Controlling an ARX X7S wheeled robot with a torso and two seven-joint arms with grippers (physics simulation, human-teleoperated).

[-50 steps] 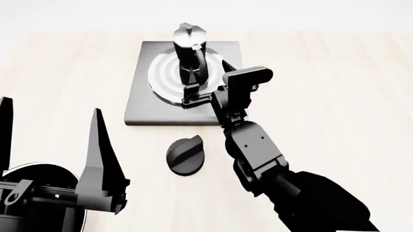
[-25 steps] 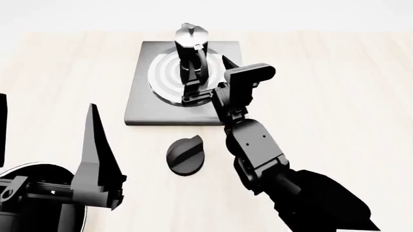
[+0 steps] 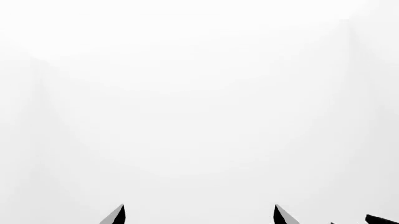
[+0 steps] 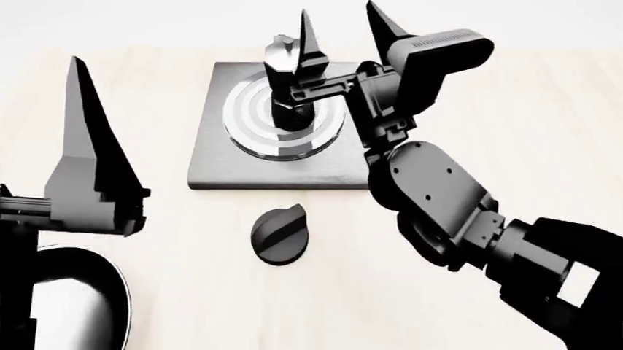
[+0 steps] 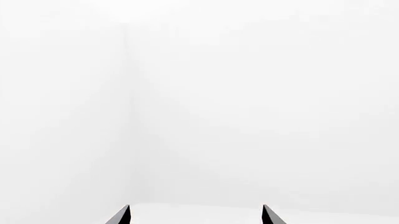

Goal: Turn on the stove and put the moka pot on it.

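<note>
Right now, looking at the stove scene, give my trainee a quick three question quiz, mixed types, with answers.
1. True or false: the moka pot stands on the stove's burner.
2. Multiple choice: the knob lies A) on the stove, B) on the table in front of the stove, C) between the right gripper's fingers.
3. Short answer: is either the left gripper or the right one holding anything?

Key: 1 true. 2 B. 3 No, both are open and empty, fingers spread with nothing between them.
</note>
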